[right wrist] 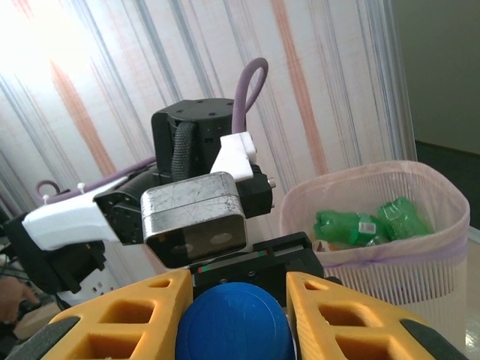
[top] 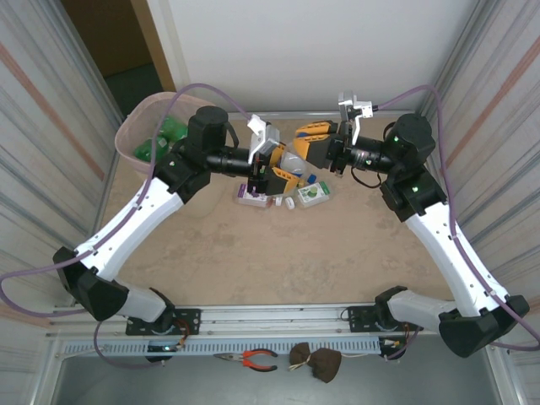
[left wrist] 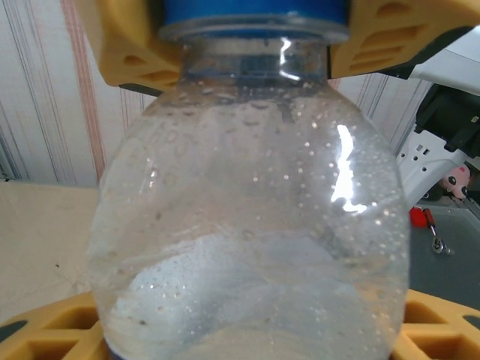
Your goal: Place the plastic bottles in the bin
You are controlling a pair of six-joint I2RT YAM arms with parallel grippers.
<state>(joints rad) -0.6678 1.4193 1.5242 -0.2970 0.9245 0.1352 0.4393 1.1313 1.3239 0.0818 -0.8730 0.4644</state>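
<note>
Our right tool (right wrist: 234,326) is pinching the blue cap (left wrist: 255,10) of the clear bottle (left wrist: 247,225) while our left tool (left wrist: 251,319) is clasping its body, seemingly handing it toward the left-side bin (right wrist: 442,232).

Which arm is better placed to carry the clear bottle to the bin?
Left: the left gripper grips the clear bottle, and the bin stands beside that arm. The right gripper pinches its cap.

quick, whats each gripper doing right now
left gripper: closed on the body of the clear bottle
right gripper: closed on the same bottle's blue cap
</note>
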